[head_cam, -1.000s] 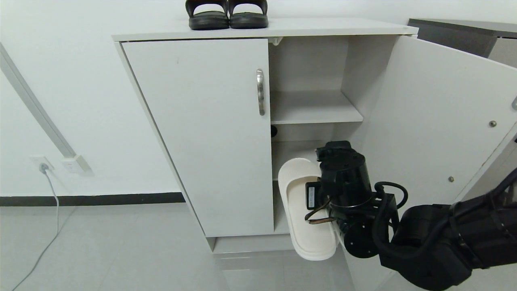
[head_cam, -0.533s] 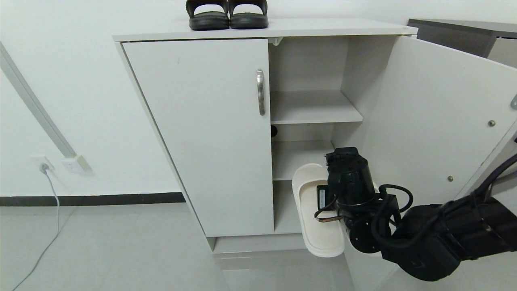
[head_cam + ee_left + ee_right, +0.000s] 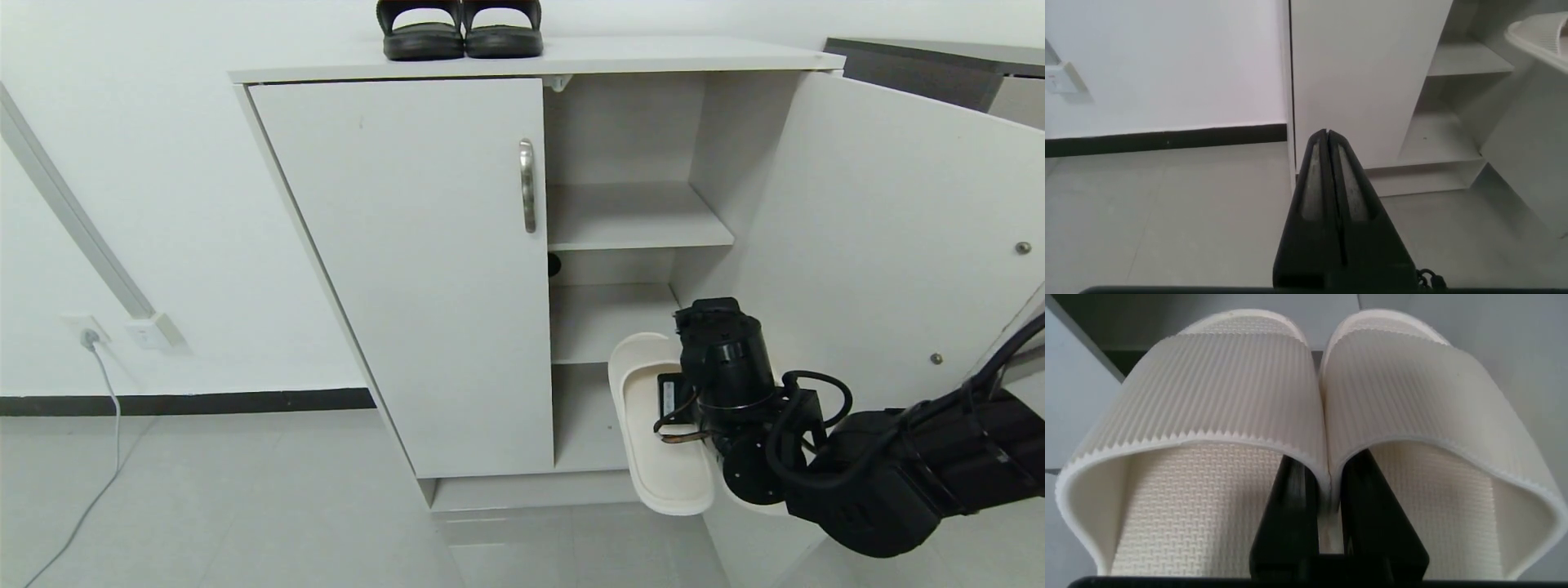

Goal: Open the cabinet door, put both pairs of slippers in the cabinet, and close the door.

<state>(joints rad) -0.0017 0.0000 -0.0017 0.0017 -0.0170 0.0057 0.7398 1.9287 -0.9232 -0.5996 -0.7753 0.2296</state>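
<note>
Hanging at the lower right of the head view, the white slippers (image 3: 661,441) sit side by side just before the open lower shelves of the cabinet (image 3: 653,55). Our right gripper (image 3: 1327,502) is clamped on what we take to be their adjoining straps. The black slippers (image 3: 460,28) rest on the cabinet top, upper centre. Our left gripper (image 3: 1325,143) has its fingers pressed together over the floor (image 3: 1167,212).

The right arm (image 3: 882,474) extended low from the right, its forearm near level and its wrist (image 3: 727,359) turned to point forward. The right gripper (image 3: 1327,502) was clamped on the adjoining straps of the white slippers (image 3: 1241,392), one finger inside each. The left gripper (image 3: 1325,155) pointed forward and down, fingers pressed flat together.
</note>
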